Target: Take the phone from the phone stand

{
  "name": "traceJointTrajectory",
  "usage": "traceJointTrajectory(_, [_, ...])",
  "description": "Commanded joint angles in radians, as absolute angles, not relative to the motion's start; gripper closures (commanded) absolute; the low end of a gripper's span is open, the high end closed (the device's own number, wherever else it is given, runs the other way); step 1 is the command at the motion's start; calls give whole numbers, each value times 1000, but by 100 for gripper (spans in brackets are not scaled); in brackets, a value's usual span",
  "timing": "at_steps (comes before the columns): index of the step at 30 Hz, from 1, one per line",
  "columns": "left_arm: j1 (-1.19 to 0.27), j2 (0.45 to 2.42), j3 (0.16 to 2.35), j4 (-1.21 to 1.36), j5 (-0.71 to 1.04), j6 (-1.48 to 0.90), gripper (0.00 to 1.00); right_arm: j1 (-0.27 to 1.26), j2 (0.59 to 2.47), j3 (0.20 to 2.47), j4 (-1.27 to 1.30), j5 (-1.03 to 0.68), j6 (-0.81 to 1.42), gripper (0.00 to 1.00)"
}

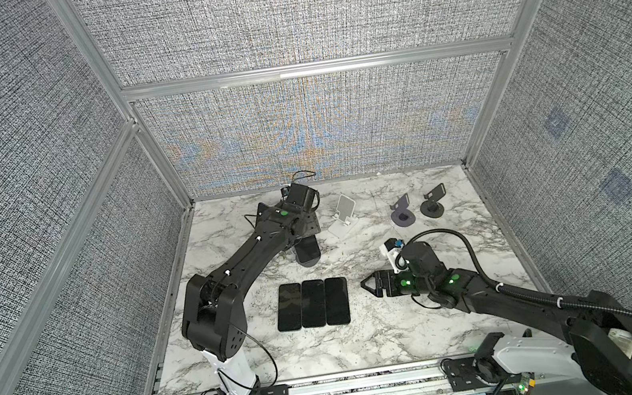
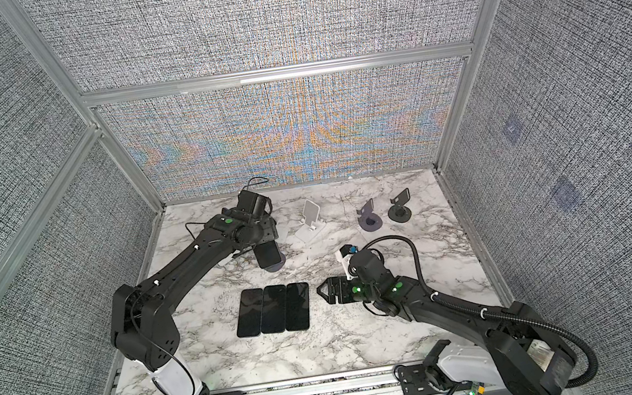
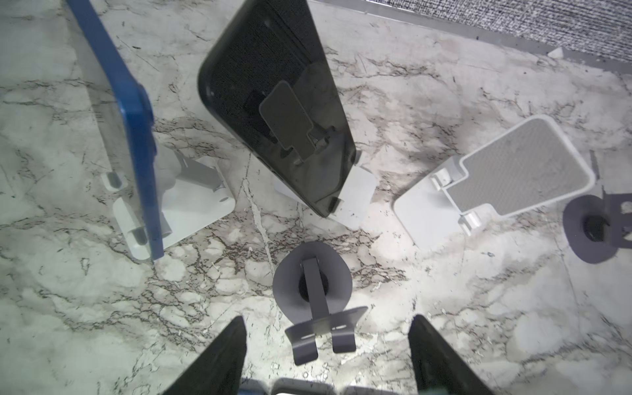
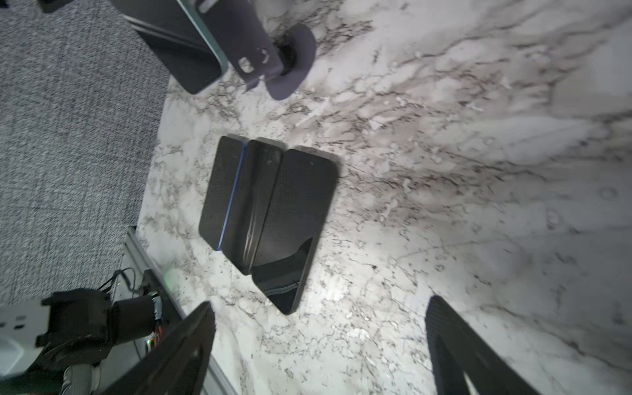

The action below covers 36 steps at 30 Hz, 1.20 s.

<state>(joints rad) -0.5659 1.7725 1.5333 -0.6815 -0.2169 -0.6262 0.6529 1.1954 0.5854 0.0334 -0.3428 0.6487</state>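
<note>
The phone (image 3: pixel 273 102) leans in its white phone stand (image 3: pixel 355 191) just beyond the small grey stand (image 3: pixel 313 290), left tool (image 3: pixel 328 355) holding another phone above.

Lab test cell: fabric-panelled aluminium frame (image 1: pixel 313 68), marble tabletop (image 1: pixel 409 332).
</note>
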Motion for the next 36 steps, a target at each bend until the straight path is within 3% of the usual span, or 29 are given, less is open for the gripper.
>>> traceJointTrajectory(1, [-568, 1751, 1553, -762, -97, -576, 37, 631, 1216, 639, 38, -494, 540, 14])
traceJointTrajectory(11, [-576, 1690, 1487, -741, 268, -589, 45, 602, 1306, 723, 130, -700, 519, 39])
traceJointTrajectory(16, [-589, 1683, 1388, -609, 428, -650, 47, 603, 1316, 717, 172, -698, 546, 53])
traceJointTrajectory(30, [-629, 1679, 1288, -499, 479, -703, 50, 606, 1440, 740, 285, -701, 617, 78])
traceJointTrajectory(36, [-642, 1687, 1272, -460, 489, -728, 51, 624, 1496, 717, 385, -709, 667, 80])
